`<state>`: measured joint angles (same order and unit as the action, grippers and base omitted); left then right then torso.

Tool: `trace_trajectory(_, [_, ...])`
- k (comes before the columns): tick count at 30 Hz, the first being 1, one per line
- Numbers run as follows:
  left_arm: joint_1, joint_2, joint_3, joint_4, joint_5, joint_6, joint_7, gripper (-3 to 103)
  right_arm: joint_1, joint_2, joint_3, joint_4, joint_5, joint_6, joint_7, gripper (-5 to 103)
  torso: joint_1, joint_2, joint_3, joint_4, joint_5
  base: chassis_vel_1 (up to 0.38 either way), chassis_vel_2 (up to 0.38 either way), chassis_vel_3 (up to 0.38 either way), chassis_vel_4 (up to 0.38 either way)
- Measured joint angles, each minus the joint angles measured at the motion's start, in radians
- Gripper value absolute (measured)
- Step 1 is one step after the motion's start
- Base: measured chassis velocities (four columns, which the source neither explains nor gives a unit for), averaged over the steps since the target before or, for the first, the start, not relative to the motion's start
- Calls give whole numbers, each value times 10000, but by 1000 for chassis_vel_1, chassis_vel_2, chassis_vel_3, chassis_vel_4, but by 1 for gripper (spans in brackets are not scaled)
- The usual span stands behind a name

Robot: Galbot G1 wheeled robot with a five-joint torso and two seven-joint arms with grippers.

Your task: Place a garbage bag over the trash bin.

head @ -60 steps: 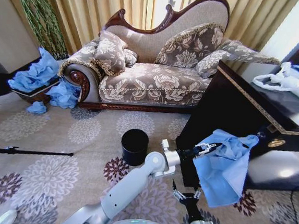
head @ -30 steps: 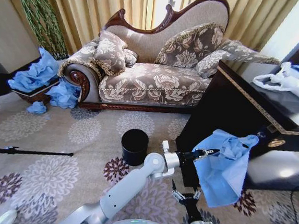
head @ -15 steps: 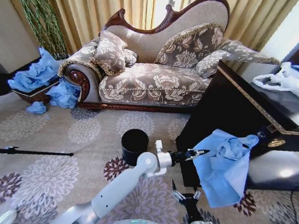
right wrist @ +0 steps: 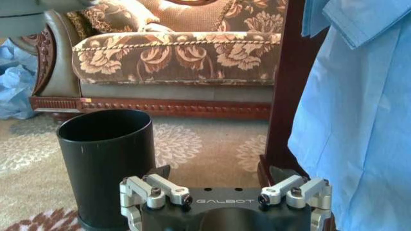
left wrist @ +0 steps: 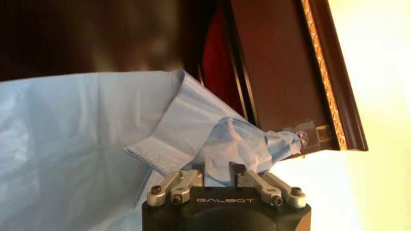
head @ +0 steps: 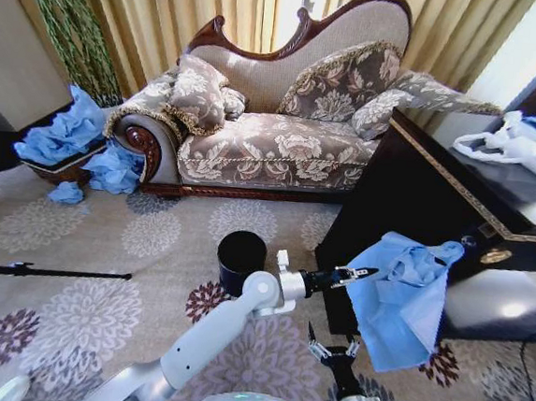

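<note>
Left gripper [head: 357,273] is out in front of you, reaching across toward the dark wooden cabinet [head: 419,190], and its jaws are partly open by the near top edge of the garbage bag [head: 400,301]. You see the jaws up close in the left wrist view: the left gripper [left wrist: 217,169] has a bunched fold of the light blue garbage bag [left wrist: 90,144] just beyond its fingers [left wrist: 239,172]. The far top corner of the bag is caught up by the cabinet front near a round brass fitting [head: 494,256], and the rest of it hangs down flat against the cabinet side, its bottom edge clear of the patterned carpet [head: 79,315].

Look left of that arm and you find the trash bin [head: 241,262], black, upright, open mouth up, standing on the carpet just behind the left forearm. Bag and bin are apart; nothing covers the rim.

Your right gripper [head: 332,350] sits low near the base, pointing forward, below the hanging bag, jaws spread wide and holding nothing. From the right wrist view you get the right gripper [right wrist: 226,188] spread, the trash bin [right wrist: 106,159] close in front of it, and the garbage bag [right wrist: 359,120] draped beside the cabinet's corner post.

Behind it all stands the floral sofa [head: 285,118], with white plastic bags [head: 522,143] on the cabinet top.
</note>
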<state>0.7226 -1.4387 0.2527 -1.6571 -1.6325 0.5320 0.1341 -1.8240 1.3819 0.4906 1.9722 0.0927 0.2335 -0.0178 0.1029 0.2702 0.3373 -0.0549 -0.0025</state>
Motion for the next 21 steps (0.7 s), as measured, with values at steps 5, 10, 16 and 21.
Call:
trace_trajectory(5, [-73, -409, 32, 271, 49, -33, 74, 41, -37, 12, 15, -31, -65, 36, -1, 100, 0, 0, 0, -1, 1, 0, 0, 0, 0])
trace_trajectory(10, [-199, -740, 52, 551, 52, -48, 238, 62, -48, 17, 26, -55, -94, 44, -1, 100, 0, 0, 0, -1, -2, 0, 0, 0, 0])
trace_trajectory(16, [-251, -989, 23, 727, 46, -81, 297, 84, -48, 22, 14, -64, -113, 44, 3, 100, -1, 0, 0, 0, -1, 0, 0, 0, 0])
trace_trajectory(21, [-203, -1087, 18, 813, 85, -99, 302, 96, -39, -3, 4, -64, -113, 32, 22, 100, -2, 0, 0, 0, -1, 0, 0, 0, 0])
